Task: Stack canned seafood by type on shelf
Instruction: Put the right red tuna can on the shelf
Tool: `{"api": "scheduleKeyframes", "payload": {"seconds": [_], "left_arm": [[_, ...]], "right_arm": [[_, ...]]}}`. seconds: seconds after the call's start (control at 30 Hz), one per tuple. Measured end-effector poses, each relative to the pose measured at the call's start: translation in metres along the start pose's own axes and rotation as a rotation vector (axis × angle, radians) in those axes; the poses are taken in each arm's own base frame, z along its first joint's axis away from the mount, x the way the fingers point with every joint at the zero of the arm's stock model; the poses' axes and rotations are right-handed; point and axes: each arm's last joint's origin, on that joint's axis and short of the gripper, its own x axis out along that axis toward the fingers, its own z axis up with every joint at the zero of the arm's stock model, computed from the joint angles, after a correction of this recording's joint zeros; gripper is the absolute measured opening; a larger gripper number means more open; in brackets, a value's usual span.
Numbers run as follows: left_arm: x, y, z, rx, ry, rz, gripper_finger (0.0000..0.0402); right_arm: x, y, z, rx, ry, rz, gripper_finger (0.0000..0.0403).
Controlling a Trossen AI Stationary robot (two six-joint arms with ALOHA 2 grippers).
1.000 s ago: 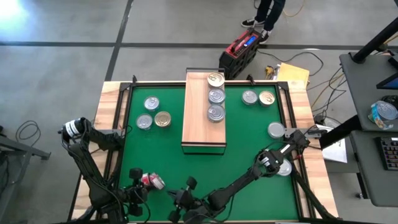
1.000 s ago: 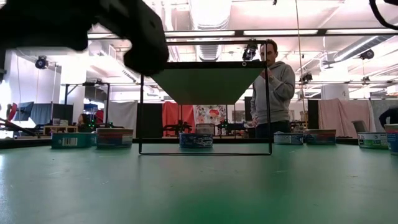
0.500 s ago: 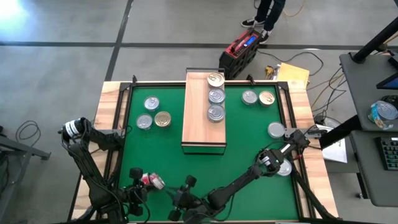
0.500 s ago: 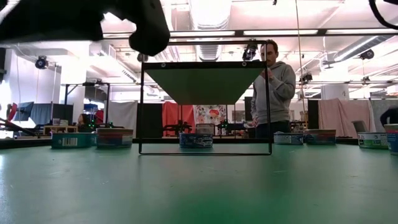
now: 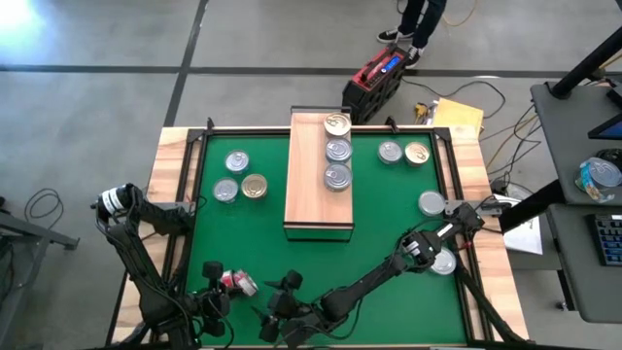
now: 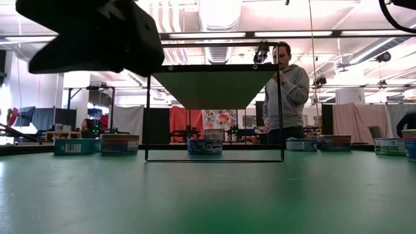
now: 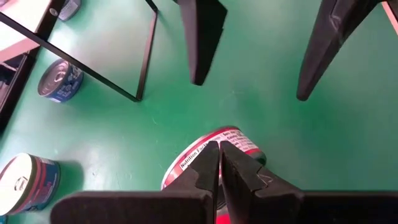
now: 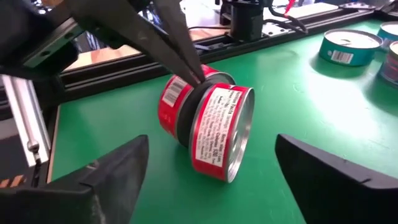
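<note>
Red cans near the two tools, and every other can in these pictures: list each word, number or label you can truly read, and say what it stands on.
"Nutrition F...", cut off by the left tool: white panel on the red can beneath it.
Red-label cans lying on their sides before the open right tool: white text panel and barcode, too small to read.
Blue cans beside the shelf: labels blurred.

Three cans in a row on the shelf. Three more left of it, four right. Two tipped cans at the worktop's near-left edge.
</note>
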Motion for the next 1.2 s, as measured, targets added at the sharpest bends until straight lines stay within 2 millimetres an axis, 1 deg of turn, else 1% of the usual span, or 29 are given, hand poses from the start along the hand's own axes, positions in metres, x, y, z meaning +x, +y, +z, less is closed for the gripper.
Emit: {"api": "scheduleKeyframes", "payload": {"seconds": [0.1,0.3,0.57,0.7,0.87,1.2], "left_arm": [[0.0,0.0,0.0,0.008,0.007,0.0,0.0],[0.0,0.0,0.0,0.019,0.012,-0.004,0.0],[0.0,0.0,-0.001,0.026,0.015,-0.006,0.0],[0.0,0.0,-0.001,0.026,0.015,-0.006,0.0],[0.0,0.0,-0.001,0.026,0.015,-0.006,0.0],[0.0,0.001,0.0,0.025,0.002,0.004,0.0]], "right_arm": [[0.003,-0.003,0.001,0.033,-0.001,-0.007,0.0363],[0.005,-0.003,0.002,0.054,-0.009,-0.005,0.0368],[0.015,-0.003,-0.017,0.079,-0.024,-0.006,0.0368],[0.018,-0.003,-0.021,0.063,-0.066,-0.016,0.0368],[0.024,-0.005,-0.034,0.023,-0.072,-0.046,0.0368],[0.028,-0.006,-0.035,-0.008,-0.085,-0.038,0.0368]]}}
